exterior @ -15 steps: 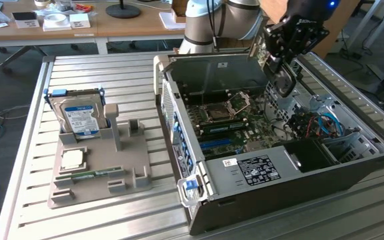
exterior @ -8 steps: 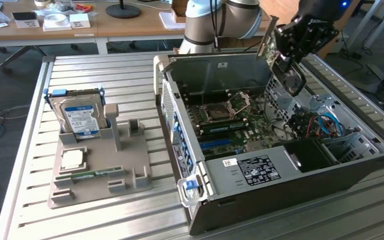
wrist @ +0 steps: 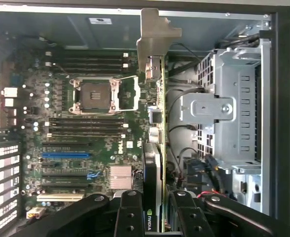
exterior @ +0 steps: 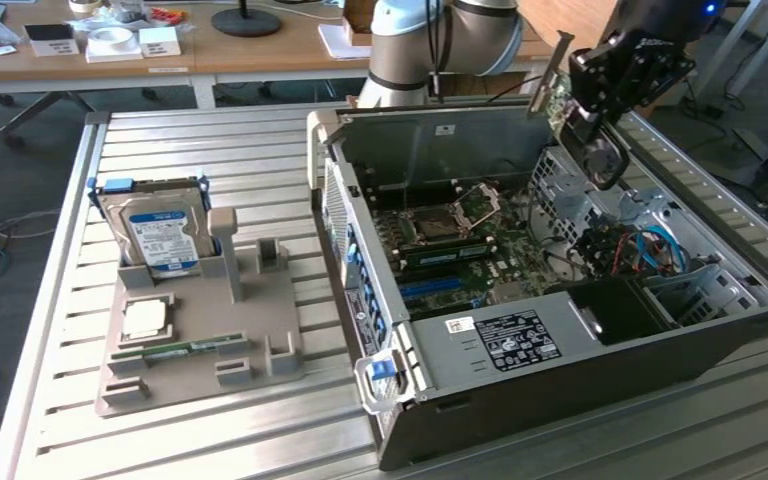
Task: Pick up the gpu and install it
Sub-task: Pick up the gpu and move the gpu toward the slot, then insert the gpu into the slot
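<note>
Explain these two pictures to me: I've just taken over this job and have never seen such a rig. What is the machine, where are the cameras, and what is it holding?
The machine is a robot arm with an end effector. The exterior view comes from a camera off the arm; the wrist view from one on the wrist, looking down into the open computer case. The end effector is shut on the gpu, held edge-on above the motherboard. On the slatted table beside the case sits a grey tray with a hard drive, a memory stick and a square chip.
</note>
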Controlling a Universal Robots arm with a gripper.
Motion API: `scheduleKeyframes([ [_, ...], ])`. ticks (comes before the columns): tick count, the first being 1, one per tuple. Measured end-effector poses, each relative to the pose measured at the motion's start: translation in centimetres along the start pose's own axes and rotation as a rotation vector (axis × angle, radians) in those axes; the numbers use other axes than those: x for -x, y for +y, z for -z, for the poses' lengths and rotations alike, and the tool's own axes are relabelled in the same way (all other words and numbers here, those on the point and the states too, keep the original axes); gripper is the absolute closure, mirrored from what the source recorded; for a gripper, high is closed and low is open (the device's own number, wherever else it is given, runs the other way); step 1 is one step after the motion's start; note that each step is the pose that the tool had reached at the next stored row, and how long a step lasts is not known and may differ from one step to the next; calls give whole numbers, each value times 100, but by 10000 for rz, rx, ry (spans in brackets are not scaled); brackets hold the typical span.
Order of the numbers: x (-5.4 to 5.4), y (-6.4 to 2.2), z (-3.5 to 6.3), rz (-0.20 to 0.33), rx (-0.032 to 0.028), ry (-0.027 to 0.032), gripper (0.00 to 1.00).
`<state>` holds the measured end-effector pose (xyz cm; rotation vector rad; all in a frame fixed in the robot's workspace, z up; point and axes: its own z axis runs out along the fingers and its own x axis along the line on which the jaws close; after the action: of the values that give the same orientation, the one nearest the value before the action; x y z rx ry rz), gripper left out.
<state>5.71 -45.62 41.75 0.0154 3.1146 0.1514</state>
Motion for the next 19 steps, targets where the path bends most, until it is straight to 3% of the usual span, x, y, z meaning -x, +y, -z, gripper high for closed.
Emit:
scheduleKeyframes([
  [5,87,1,-2,0,1,0,73],
  [19,87,0,-2,0,1,-10,73],
])
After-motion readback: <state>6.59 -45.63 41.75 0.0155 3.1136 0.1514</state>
